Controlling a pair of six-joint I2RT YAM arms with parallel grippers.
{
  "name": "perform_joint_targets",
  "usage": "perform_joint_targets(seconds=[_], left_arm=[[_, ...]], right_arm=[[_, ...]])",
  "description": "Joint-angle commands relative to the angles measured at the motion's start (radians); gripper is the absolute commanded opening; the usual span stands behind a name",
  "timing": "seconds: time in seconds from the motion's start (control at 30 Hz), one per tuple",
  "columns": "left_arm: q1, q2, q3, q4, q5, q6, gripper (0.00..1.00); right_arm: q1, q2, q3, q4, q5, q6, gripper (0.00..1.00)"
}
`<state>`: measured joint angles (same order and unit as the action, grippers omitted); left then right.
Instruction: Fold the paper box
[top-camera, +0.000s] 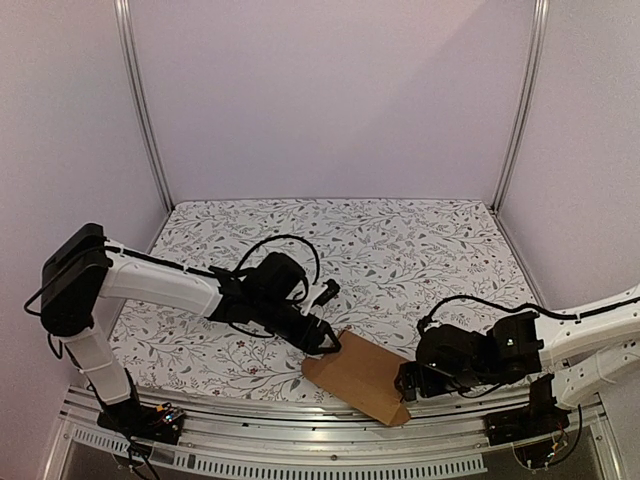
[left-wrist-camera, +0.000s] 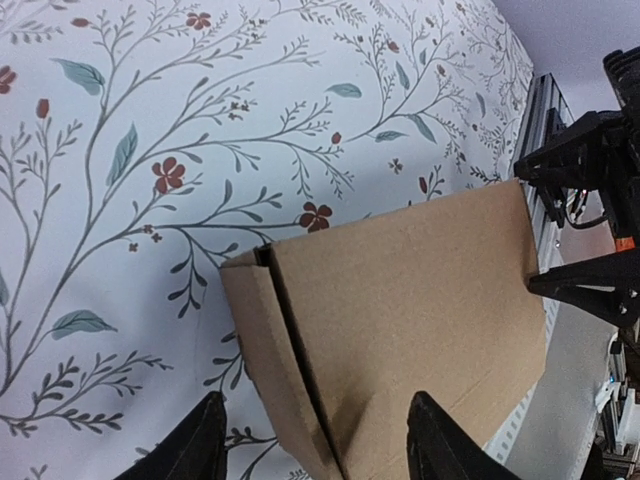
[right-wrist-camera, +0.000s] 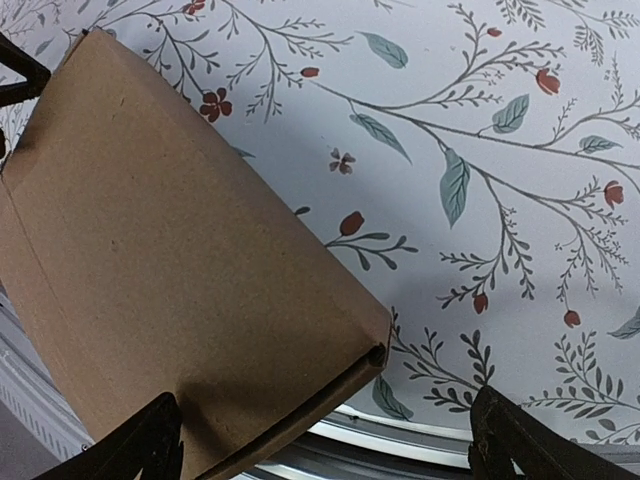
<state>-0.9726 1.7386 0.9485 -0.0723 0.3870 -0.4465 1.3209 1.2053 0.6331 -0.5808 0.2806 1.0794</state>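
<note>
Two pincers flank the paper box (top-camera: 360, 378), which lies flattened at the counter's (top-camera: 400, 240) near edge.

Top view: the left pincer (top-camera: 325, 340) is at the box's far-left end and the right pincer (top-camera: 405, 385) at its near-right corner.

Left wrist view: the jaws are released, straddling a creased edge.

Right wrist view: the jaws are released wide about the corner.

Judge folding unfinished. For the next move, grasp an edge squarely.

The counter has a floral print; the walls are plain and pale.

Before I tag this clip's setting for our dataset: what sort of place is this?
Probably a lab robot booth, not a home: plain pale walls joined by metal posts, a floral tablecloth, and two robot arms bolted to an aluminium rail.
</note>
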Motion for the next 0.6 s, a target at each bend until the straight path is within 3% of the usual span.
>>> perform_joint_targets(seconds=[0.0,0.23,0.57], left_arm=[[-0.010,0.027,0.008,0.013,0.028,-0.013,0.59],[-0.010,0.033,-0.008,0.022,0.015,-0.032,0.55],[0.003,0.002,-0.060,0.019,-0.035,-0.086,0.36]], right_arm=[[-0.002,-0.016,-0.050,0.080,-0.050,0.108,0.99],[-0.016,-0.005,-0.094,0.182,-0.072,0.180,0.99],[-0.072,0.002,-0.118,0.307,-0.038,0.191,0.96]])
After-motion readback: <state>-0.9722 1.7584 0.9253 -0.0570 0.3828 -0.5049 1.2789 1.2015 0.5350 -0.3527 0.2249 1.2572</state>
